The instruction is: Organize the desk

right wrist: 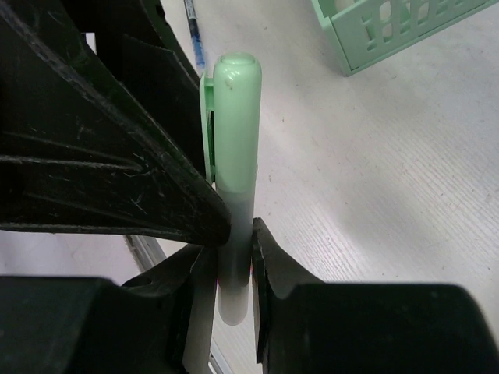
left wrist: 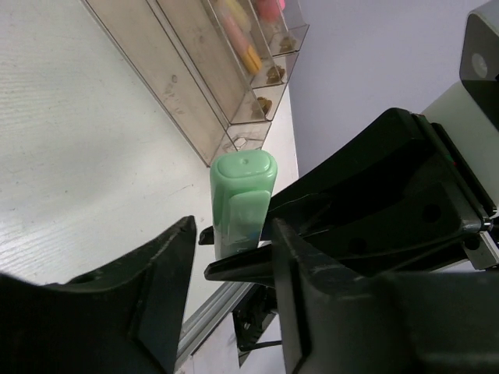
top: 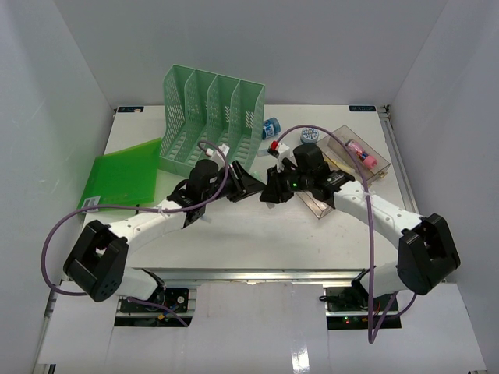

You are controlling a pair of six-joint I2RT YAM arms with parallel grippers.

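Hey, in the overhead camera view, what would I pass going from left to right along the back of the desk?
green folder → green mesh file rack → small blue roll → clear tiered tray

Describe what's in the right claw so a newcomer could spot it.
Find the green mesh file rack at the back of the desk. Just in front of it, the right claw pinches a pale-green capped highlighter by its uncapped end. Unlike the pink item lying in the clear tray, it's held off the tabletop.
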